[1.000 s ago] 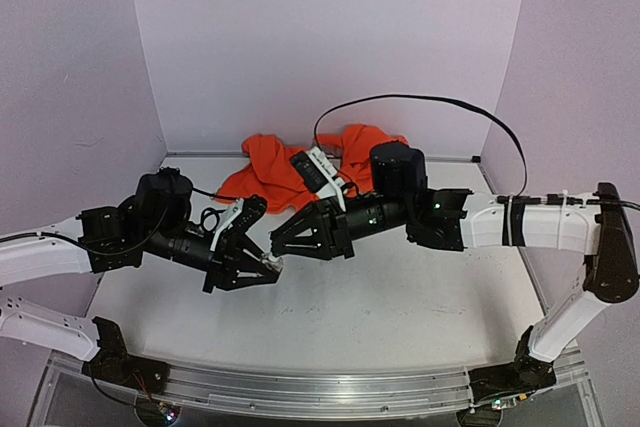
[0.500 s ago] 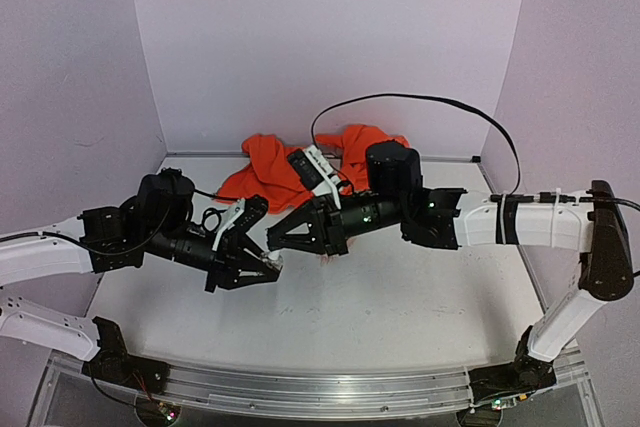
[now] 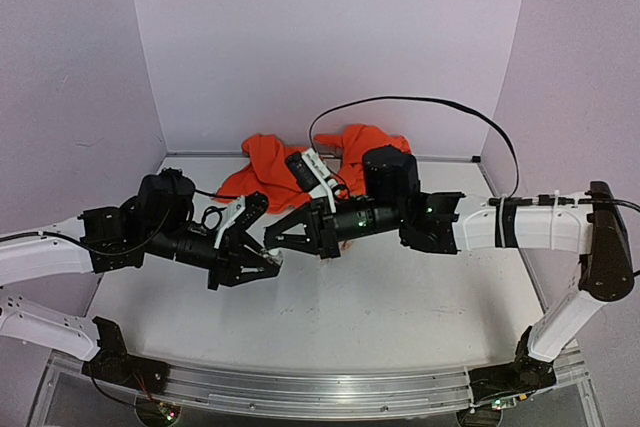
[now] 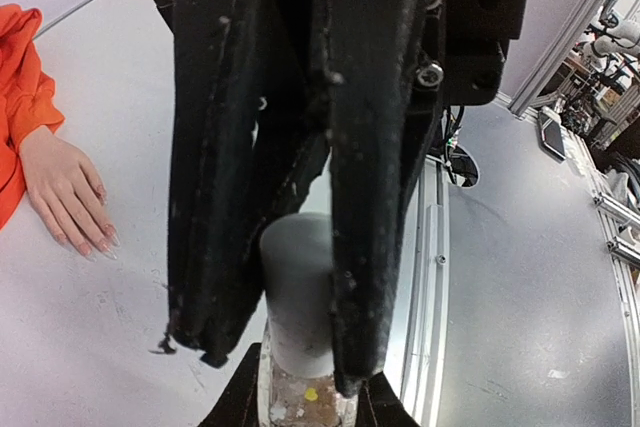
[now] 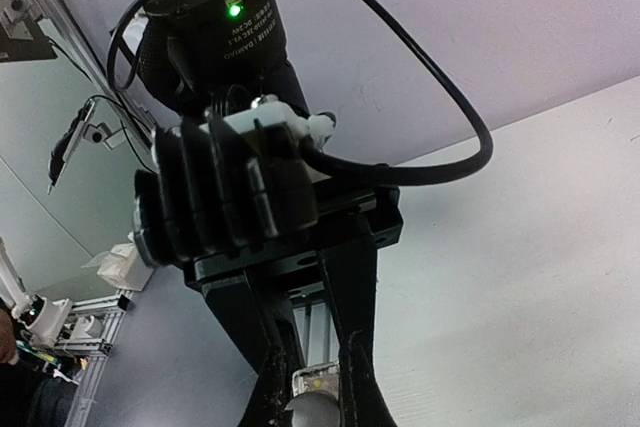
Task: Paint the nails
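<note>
On the white table, seen from above, the two arms lean toward each other and their tips meet. The left end effector is just below the right end effector. Behind them the orange sleeve lies crumpled near the back wall. The nails I cannot see from here.

In the left wrist view, the right fingers are pressed together on the cap of a small bottle, which looks grey in the shadow. Two black tips at the bottom edge pinch its stained end. The mannequin hand lies flat on the table, well apart from the bottle. Its nails are pale and point away from the sleeve.

In the right wrist view, the right fingers are closed on a small pale piece at the bottom edge. As far as I can tell, this is the end of the bottle.
</note>
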Robot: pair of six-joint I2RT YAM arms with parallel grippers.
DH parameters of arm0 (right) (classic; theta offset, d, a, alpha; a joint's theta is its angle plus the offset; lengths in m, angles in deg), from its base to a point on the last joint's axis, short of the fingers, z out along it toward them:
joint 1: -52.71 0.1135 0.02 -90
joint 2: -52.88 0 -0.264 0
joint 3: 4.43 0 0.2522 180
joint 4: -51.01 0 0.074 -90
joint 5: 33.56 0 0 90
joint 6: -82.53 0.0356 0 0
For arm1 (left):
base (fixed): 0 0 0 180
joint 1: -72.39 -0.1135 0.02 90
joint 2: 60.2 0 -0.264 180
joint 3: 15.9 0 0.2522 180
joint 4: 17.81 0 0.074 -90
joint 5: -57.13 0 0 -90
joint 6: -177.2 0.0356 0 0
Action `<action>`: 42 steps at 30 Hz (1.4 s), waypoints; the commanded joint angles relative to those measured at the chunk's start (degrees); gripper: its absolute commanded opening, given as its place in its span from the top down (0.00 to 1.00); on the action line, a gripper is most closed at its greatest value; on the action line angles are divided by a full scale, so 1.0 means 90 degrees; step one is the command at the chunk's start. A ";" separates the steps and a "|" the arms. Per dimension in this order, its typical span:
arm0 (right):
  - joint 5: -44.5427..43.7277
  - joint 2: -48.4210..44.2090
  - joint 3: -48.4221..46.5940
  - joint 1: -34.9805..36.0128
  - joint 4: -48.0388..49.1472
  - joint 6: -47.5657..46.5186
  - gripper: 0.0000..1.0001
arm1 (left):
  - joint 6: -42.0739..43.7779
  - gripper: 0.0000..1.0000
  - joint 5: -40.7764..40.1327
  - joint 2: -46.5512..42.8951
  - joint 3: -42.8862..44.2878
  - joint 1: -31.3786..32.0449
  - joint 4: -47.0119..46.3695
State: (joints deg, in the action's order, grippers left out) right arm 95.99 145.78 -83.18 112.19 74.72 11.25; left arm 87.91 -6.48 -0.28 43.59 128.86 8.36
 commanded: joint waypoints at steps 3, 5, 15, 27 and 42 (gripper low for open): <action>-0.0133 -0.0098 0.0080 0.0079 0.0397 0.0064 1.00 | -0.0020 0.75 -0.0178 -0.0033 0.0215 -0.0034 -0.0363; -0.0844 -0.0215 0.0256 0.0073 0.0296 -0.0046 1.00 | -0.0152 0.36 -0.0365 -0.0114 0.0124 -0.0034 -0.0348; -0.3867 -0.0180 0.1833 0.0835 0.0995 -0.0790 1.00 | -0.0687 0.01 -0.3029 -0.1320 -0.0397 -0.0044 0.0056; -0.5747 0.1340 0.2299 0.1922 0.2252 -0.1602 1.00 | -0.1112 0.00 -0.4556 -0.1954 -0.0547 -0.0053 0.0241; -0.5991 0.1298 0.2157 0.1955 0.1995 -0.1527 0.52 | -0.1342 0.01 -0.4900 -0.1892 -0.0419 -0.0077 0.0486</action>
State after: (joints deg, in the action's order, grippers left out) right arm 44.41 159.35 -62.33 129.48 90.90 -3.09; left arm 77.53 -47.85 -17.22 38.30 128.58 11.85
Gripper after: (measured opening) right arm 0.389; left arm 0.994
